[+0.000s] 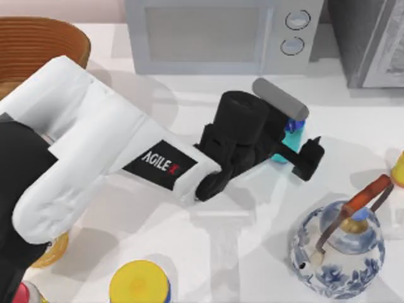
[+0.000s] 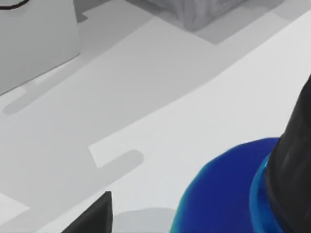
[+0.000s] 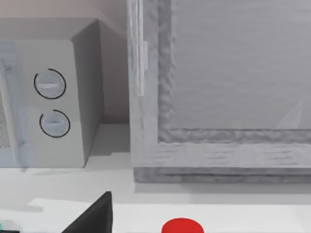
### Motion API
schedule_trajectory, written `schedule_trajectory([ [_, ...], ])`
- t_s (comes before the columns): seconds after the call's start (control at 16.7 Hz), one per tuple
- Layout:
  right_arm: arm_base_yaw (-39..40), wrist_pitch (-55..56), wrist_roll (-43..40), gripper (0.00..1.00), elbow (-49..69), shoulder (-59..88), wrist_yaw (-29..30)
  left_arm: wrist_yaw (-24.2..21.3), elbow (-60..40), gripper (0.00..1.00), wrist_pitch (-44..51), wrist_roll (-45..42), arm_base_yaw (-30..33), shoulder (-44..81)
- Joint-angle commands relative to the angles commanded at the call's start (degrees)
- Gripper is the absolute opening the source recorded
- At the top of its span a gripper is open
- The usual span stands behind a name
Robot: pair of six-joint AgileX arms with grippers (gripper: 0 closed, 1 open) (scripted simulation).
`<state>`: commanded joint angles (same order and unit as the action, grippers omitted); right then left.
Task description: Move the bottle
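One bottle (image 1: 291, 140) at left gripper (image 1: 302, 146), one teapot (image 1: 338, 249)

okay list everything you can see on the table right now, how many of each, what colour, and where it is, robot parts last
bottle: 1, cyan body with blue shoulder, centre-right, under the left gripper
teapot: 1, blue-and-white with a red-brown handle, front right
can: 1, yellow lid, front edge left of centre
microwave: 1, grey, at the back
basket: 1, brown, back left corner
grey cabinet: 1, back right
yellow object: 1, at the right edge, cut off
red round object: 1, in the right wrist view; cannot tell what
table: 1, white
left arm: 1, white and black, reaching from the left
left gripper: 1, black, at the bottle
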<state>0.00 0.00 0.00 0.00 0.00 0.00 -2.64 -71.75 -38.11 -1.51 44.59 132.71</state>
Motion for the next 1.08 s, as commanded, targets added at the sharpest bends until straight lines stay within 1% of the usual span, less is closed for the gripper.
schedule_trajectory([
  [0.06, 0.0, 0.0, 0.0, 1.0, 0.0, 0.0, 0.0, 0.0, 0.0, 1.0, 0.0, 0.0, 0.0, 0.0],
  [0.84, 0.0, 0.0, 0.0, 1.0, 0.0, 0.0, 0.0, 0.0, 0.0, 0.02, 0.0, 0.0, 0.0, 0.0],
  [0.9, 0.0, 0.0, 0.0, 1.0, 0.0, 0.0, 0.0, 0.0, 0.0, 0.0, 0.0, 0.0, 0.0, 0.0],
  [1.08, 0.0, 0.0, 0.0, 1.0, 0.0, 0.0, 0.0, 0.0, 0.0, 0.0, 0.0, 0.0, 0.0, 0.0],
])
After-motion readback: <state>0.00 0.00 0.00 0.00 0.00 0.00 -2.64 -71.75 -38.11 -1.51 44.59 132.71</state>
